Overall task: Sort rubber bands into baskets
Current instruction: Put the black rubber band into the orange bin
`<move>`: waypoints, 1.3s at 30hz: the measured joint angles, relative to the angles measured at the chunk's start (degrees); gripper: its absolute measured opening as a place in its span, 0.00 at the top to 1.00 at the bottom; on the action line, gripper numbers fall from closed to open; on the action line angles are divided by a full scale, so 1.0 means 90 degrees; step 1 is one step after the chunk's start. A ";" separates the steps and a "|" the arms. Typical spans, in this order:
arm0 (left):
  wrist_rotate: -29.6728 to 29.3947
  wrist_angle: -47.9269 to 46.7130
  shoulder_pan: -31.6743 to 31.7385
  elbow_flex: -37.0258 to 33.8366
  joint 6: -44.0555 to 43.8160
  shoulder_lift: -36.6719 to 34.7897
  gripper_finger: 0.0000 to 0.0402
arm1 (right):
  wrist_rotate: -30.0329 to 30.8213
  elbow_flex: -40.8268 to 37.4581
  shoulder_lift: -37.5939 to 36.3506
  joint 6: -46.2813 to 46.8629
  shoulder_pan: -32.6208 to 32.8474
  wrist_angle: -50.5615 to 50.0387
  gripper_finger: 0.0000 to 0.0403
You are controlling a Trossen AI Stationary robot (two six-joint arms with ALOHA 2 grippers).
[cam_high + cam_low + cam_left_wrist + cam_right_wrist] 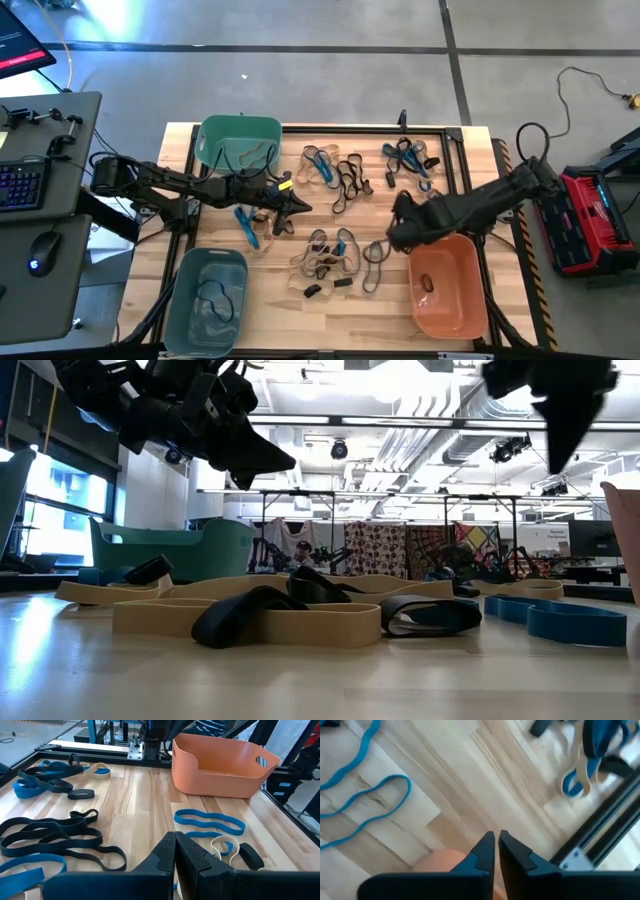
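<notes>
Rubber bands (pixel 335 255): thin loops in tan, blue and black, scattered in clusters across the wooden table (pixel 300 310) between the green basket (pixel 238 140), the grey-blue basket (pixel 205 300) and the orange basket (pixel 448 285). Left gripper (pixel 300 208): raised above the table's middle, jaws clenched together, holding nothing. Right gripper (pixel 393 238): just beside the orange basket, jaws pressed together, empty.

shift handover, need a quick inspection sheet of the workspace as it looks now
surface: wooden table, dark frame
job's things: rubber bands scattered mid-table; teal basket, grey-blue basket, orange basket, each holding a band or so
clutter: nothing seen
grippers: left claw shut, empty, mid-table; right claw shut, empty, by the orange basket
cables: floor cable
surroundings: keyboard, mouse, red case
</notes>
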 joint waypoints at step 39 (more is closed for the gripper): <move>0.0003 -0.0030 -0.0009 -0.0013 -0.0081 0.0000 1.00 | -0.1285 -0.0316 0.0000 -0.1253 -0.0615 0.1065 1.00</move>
